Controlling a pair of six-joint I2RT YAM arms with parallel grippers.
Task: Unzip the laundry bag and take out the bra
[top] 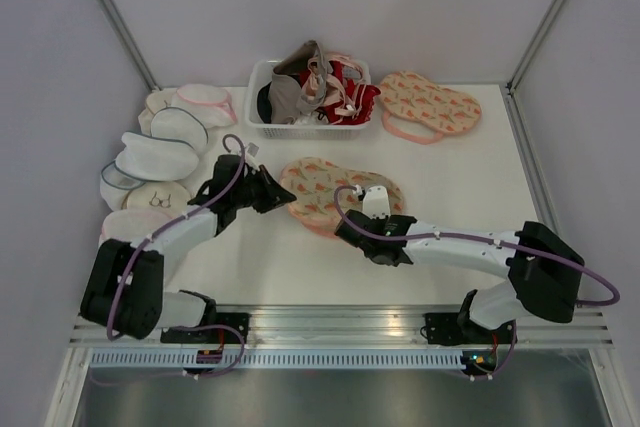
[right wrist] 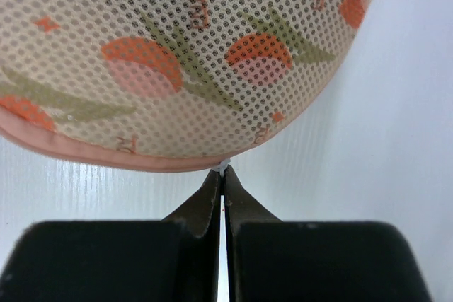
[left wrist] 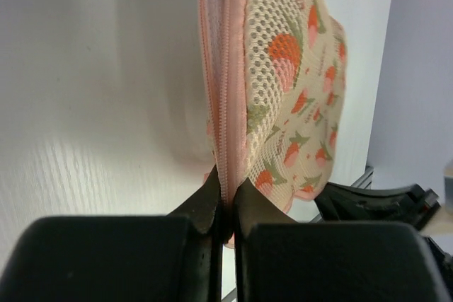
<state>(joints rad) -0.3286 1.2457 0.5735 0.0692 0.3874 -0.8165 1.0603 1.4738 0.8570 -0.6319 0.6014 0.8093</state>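
Left hand [left wrist: 226, 201] pinching the pink zip edge of the laundry bag [top: 322, 183] at its left end; right hand [right wrist: 224, 175] pressed together, a tiny white bit at its tips against the bag's near pink rim; the bag lies mid-tabletop [top: 470, 187] between them; beyond, a white basket [top: 300, 130] of garments, with a second watermelon pouch [top: 432, 105] to its right.
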